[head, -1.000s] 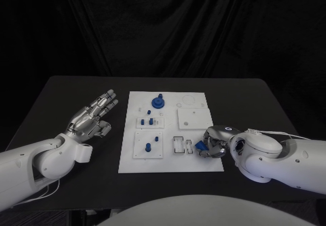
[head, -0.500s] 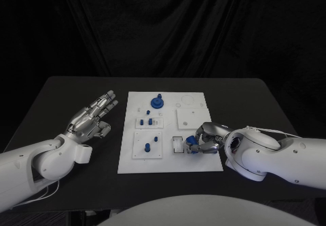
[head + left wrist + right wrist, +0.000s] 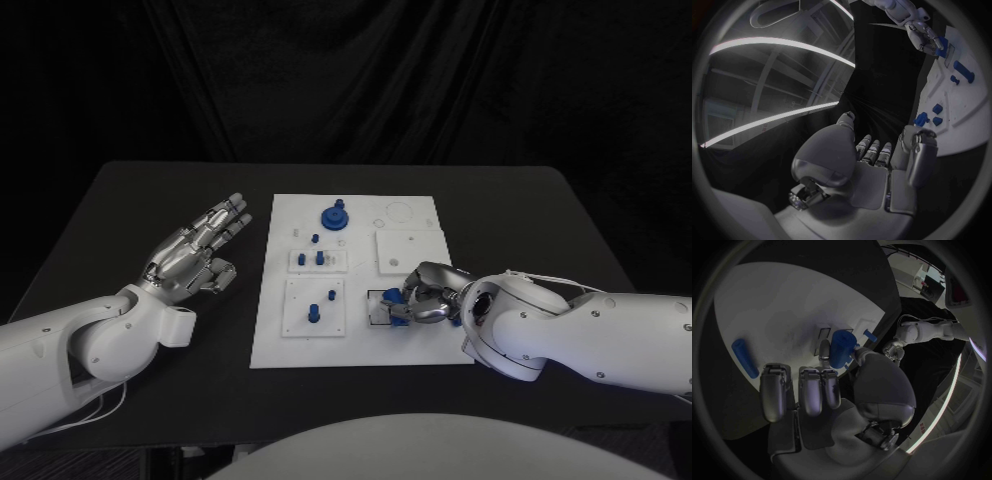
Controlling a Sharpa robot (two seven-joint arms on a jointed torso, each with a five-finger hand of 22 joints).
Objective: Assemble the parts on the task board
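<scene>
The left hand [image 3: 199, 250] hovers with fingers spread, holding nothing, just left of the board [image 3: 361, 340]. The right hand [image 3: 420, 297] pinches a blue part [image 3: 841, 347] over the board's near-right slots [image 3: 379, 307], fingertips well above the plate.

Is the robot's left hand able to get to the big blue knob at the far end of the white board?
Probably yes. The left hand is open beside the task board, and nothing lies between it and the knob.

The task board [image 3: 361, 350] lies mid-table [image 3: 130, 200], parts [image 3: 315, 260] standing on it
</scene>
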